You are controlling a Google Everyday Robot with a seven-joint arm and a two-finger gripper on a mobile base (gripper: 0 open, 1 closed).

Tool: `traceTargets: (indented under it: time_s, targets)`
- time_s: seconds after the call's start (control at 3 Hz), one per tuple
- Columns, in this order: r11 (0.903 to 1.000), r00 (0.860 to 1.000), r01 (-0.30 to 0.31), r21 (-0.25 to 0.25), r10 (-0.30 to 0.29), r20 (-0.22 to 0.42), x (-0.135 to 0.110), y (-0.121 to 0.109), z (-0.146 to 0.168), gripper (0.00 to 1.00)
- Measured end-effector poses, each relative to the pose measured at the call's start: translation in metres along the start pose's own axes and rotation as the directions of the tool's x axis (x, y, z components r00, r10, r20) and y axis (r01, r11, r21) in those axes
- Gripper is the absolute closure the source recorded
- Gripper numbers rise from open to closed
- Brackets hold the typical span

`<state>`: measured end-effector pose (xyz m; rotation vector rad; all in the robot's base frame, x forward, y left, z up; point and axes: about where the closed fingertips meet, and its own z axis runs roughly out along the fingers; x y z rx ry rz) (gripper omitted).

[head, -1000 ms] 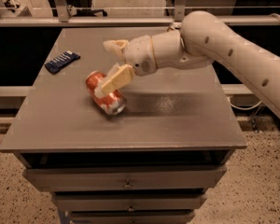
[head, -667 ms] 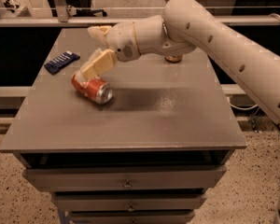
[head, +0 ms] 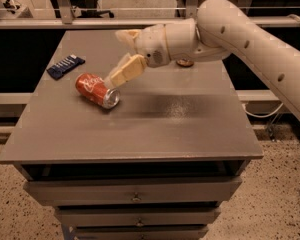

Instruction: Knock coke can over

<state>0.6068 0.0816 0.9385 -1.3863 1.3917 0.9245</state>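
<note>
The coke can (head: 96, 89), red-orange with white script and a silver top, lies on its side on the grey table (head: 155, 124), left of centre, its top pointing toward the front right. My gripper (head: 124, 54) hangs just above and to the right of the can, apart from it. Its two cream fingers are spread open, one (head: 126, 71) low near the can and one higher up behind, with nothing between them.
A dark blue packet (head: 65, 66) lies at the table's back left. A small brown round object (head: 185, 62) sits behind my arm at the back. Drawers are below the tabletop. A railing and floor lie behind the table.
The can went from tilted under my finger to lying flat on its side. My gripper has lifted off it and moved up and right.
</note>
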Motion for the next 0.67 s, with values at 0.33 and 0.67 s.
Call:
traceTargets:
  time_s: [0.33,0.67]
  targets:
    - [0.9992,0.998,0.006,0.038,-0.003,-0.062,0.0273,0.0058,-0.0527,0.00]
    - [0.9991,0.998,0.003,0.043,0.000,-0.067,0.0307,0.0068,-0.0604,0.00]
